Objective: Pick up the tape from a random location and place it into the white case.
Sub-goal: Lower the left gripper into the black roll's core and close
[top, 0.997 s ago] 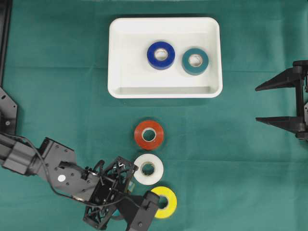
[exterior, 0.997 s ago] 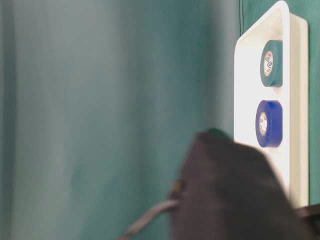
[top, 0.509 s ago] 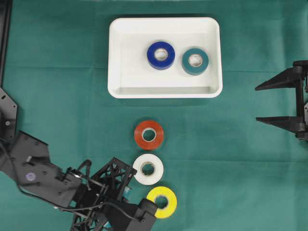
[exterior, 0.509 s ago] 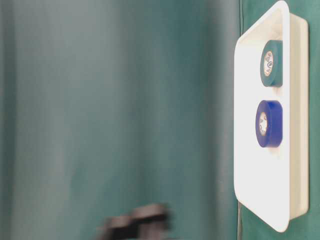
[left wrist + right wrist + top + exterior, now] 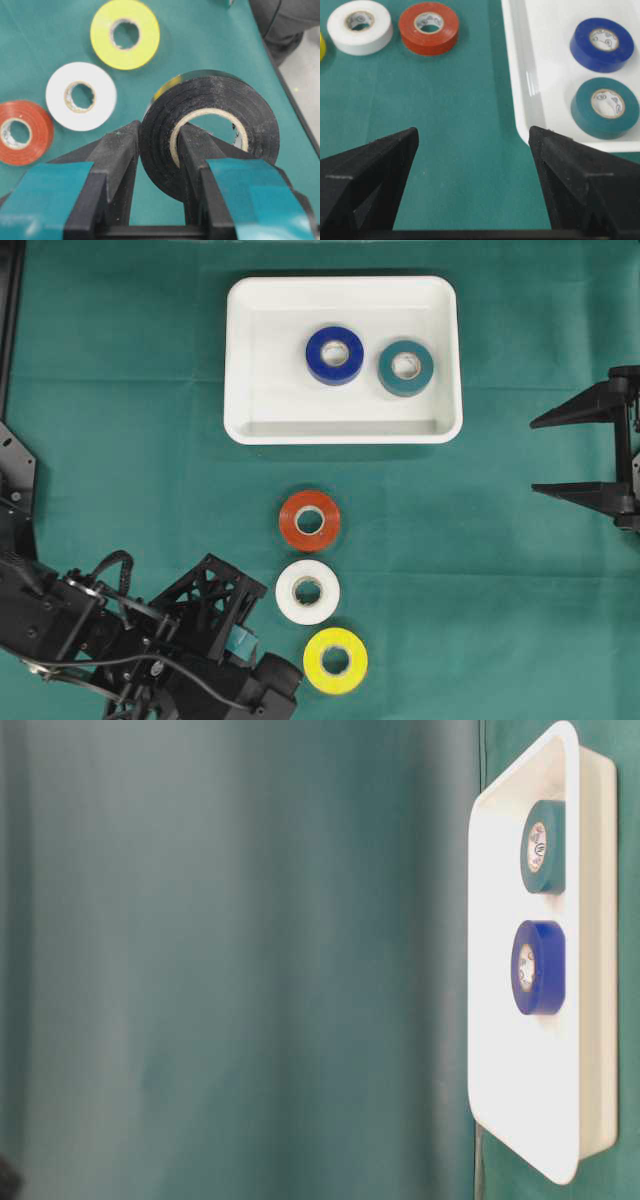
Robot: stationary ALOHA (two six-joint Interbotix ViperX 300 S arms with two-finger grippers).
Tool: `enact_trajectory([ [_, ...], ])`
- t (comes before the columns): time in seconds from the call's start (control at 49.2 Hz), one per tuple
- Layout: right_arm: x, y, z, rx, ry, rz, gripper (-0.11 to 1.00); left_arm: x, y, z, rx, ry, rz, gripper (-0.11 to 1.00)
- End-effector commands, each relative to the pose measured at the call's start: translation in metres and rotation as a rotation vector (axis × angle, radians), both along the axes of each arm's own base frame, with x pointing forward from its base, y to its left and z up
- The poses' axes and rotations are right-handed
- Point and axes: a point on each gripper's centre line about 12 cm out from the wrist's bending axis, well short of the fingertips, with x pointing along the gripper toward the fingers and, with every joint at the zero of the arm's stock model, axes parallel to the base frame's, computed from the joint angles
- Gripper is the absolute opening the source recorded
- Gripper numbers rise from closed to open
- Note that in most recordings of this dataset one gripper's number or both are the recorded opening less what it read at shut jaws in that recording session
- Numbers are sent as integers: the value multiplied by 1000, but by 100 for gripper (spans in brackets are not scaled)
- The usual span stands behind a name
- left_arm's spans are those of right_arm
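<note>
A: One arm has shifted: the left gripper [image 5: 157, 150] has pulled back toward the lower left corner of the overhead view, clear of the yellow roll [image 5: 335, 661] it overlapped a second ago.

B: Its jaws are clamped on a black tape roll [image 5: 210, 132], one finger through the core, lifted off the cloth.

A: The right gripper [image 5: 565, 454] hasn't budged, fingers spread wide, empty.

B: Inside the white case [image 5: 250, 360], a blue roll [image 5: 334, 355] and a teal roll [image 5: 406, 367] sit side by side.

A: On the green cloth [image 5: 120, 420], red [image 5: 309, 521], white [image 5: 308, 591] and yellow rolls line up below the case.
</note>
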Motion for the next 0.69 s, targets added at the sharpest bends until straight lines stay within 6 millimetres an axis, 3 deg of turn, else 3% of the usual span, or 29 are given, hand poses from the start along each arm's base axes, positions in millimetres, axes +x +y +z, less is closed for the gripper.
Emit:
enact_trajectory([
  [0.0, 4, 0, 9, 2, -20, 0, 85, -4, 0, 28, -23, -52, -5, 17],
  [0.671, 4, 0, 9, 2, -20, 0, 85, -5, 1, 32, -15, -41, -3, 17],
])
